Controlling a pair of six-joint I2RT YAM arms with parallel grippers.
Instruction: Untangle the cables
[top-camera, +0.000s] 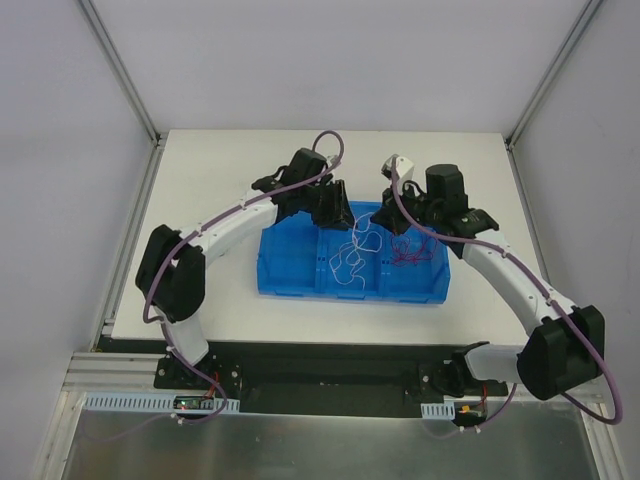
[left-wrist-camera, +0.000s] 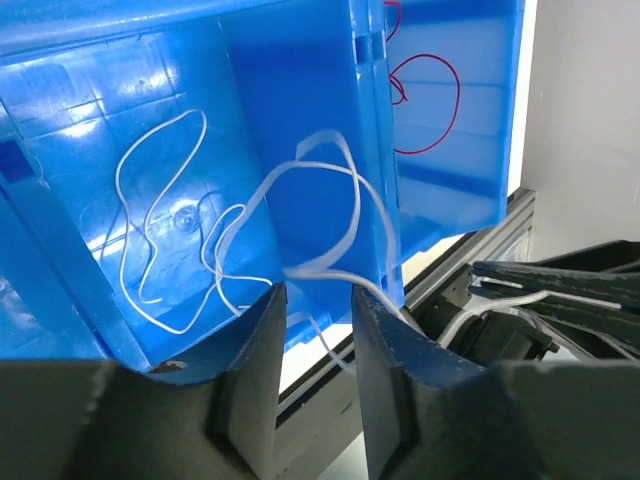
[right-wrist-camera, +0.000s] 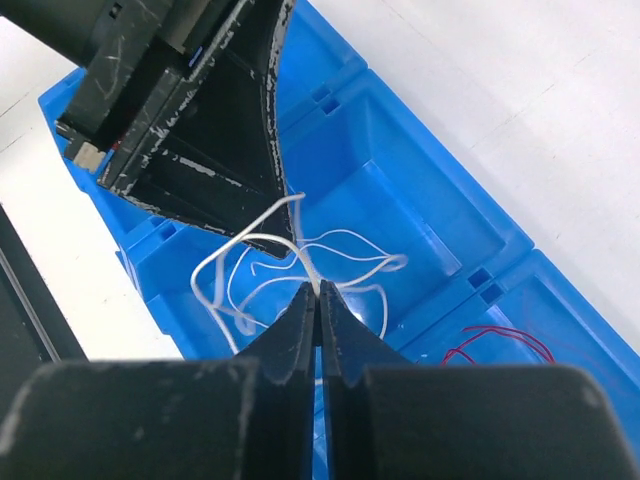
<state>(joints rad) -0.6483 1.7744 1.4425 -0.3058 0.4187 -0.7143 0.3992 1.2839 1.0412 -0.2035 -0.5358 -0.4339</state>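
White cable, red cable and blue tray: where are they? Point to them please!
white cable (right-wrist-camera: 240, 238), right wrist view, on its raised loop.
red cable (left-wrist-camera: 458, 100), left wrist view, on the right side of its loop.
blue tray (top-camera: 300, 288), top view, on its near wall.

The white worktop (top-camera: 215, 185) has a blue plastic bin (top-camera: 290, 282) sitting flat on it, split into three compartments side by side. The bin is right below both claws. It runs out further left than the left claw (top-camera: 338, 212) and further right than the right claw (top-camera: 398, 222). White surface shows all round it.
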